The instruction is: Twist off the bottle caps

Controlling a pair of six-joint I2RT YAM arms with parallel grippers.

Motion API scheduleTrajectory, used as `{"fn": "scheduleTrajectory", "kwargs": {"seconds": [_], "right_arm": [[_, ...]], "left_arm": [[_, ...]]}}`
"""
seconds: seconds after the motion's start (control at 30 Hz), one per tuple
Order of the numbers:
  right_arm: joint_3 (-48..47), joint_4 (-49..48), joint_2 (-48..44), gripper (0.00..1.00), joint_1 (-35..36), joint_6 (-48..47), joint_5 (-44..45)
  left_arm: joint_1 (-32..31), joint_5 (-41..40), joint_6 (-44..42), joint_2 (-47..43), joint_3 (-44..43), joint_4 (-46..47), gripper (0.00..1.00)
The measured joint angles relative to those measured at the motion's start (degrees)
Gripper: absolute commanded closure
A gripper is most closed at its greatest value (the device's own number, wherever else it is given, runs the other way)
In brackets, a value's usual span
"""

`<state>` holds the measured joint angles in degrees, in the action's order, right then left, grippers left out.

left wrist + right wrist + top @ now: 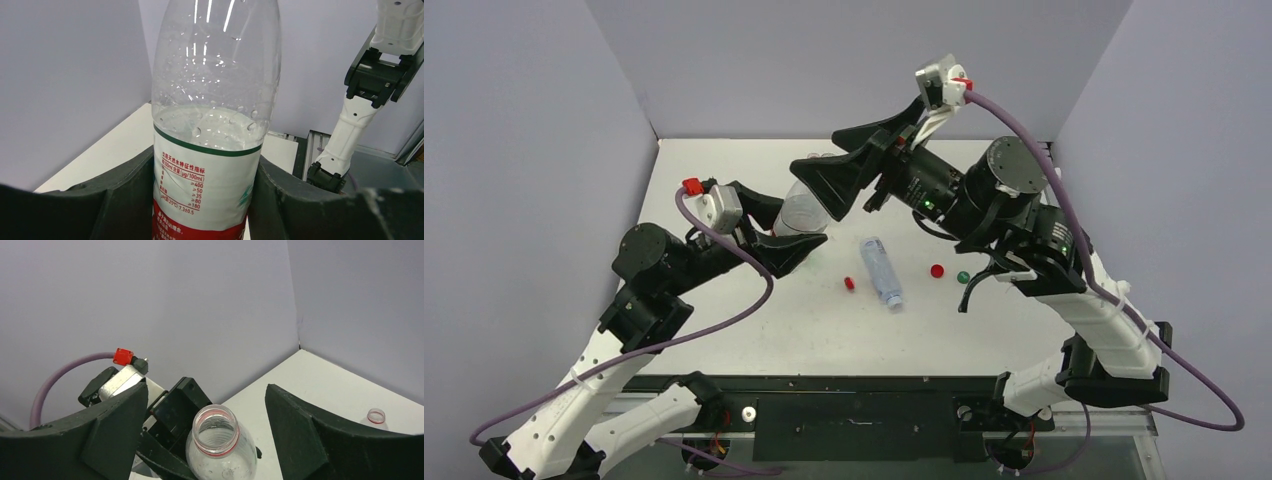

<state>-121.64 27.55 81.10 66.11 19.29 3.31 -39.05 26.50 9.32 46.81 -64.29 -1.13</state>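
My left gripper [802, 222] [205, 200] is shut on a clear bottle with a red-and-white label [799, 210] [215, 125], gripping it at the label and holding it upright. The bottle's mouth [215, 430] is open, with only a red ring round the neck. My right gripper [819, 152] [206, 400] hangs just above that mouth, open, a finger on each side and nothing between them. Two red caps [849, 283] [937, 270] and a green cap [963, 277] lie loose on the table.
A clear pale-blue bottle with a printed label [881, 270] lies on its side mid-table, between the red caps. Another open bottle mouth with a red ring [376, 416] shows at the back. Grey walls close in the white table [724, 330] on three sides.
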Motion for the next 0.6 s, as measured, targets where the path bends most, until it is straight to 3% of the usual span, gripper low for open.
{"fn": "scheduleTrajectory", "kwargs": {"seconds": [0.1, 0.33, 0.47, 0.53, 0.57, 0.6], "right_arm": [[-0.50, 0.68, 1.46, 0.28, 0.02, 0.13, 0.81], [2.14, 1.20, 0.46, 0.72, 0.02, 0.63, 2.43], [2.16, 1.53, 0.42, 0.94, 0.35, -0.61, 2.36], [2.03, 2.12, 0.44, 1.00, 0.35, -1.07, 2.08], [1.81, 2.60, 0.50, 1.00, 0.35, -1.33, 2.10], [1.53, 3.08, 0.55, 1.00, 0.33, -1.60, 2.12]], "left_arm": [[0.00, -0.59, -0.57, -0.31, 0.59, 0.24, 1.00], [0.00, -0.90, -0.76, -1.03, 1.16, 0.48, 1.00], [0.00, -0.90, -0.57, -0.83, 1.18, -0.13, 0.88], [0.00, -0.87, -0.52, -0.74, 1.18, -0.59, 0.62], [0.00, -0.79, -0.55, -0.61, 1.18, -0.72, 0.33], [0.00, -0.76, -0.55, -0.52, 1.18, -0.72, 0.20]]}}
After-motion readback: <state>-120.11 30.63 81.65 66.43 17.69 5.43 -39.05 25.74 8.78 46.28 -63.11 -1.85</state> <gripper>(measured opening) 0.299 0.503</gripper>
